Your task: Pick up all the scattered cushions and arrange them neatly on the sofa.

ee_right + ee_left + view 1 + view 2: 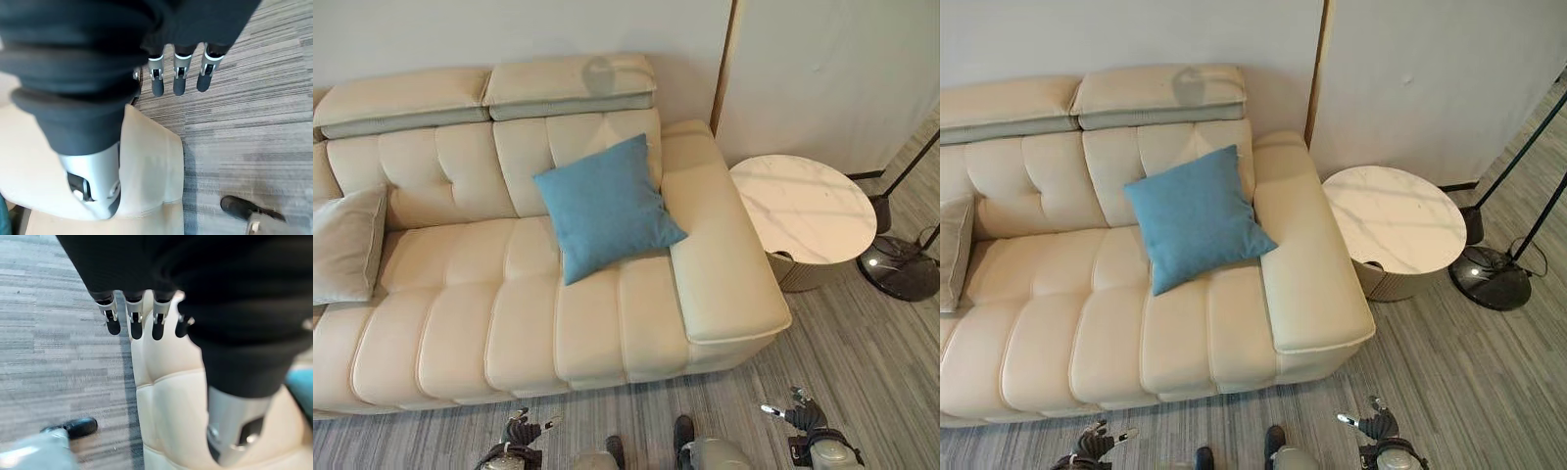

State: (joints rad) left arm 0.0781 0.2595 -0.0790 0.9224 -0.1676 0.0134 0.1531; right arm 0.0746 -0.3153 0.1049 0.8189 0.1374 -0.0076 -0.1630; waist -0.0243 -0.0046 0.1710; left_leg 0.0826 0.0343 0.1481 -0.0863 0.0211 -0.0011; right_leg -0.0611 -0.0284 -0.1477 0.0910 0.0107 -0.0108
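Blue cushion [605, 206] on cream sofa [460, 323] (grey cushion [345, 245] beside).

Cut off at the edges
The grey cushion [345, 245] and the sofa [460, 323] run past the left edge; the floor lamp [901, 264] shows just its base and pole.

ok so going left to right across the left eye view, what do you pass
grey cushion → sofa → blue cushion → sofa armrest → round marble side table → floor lamp base
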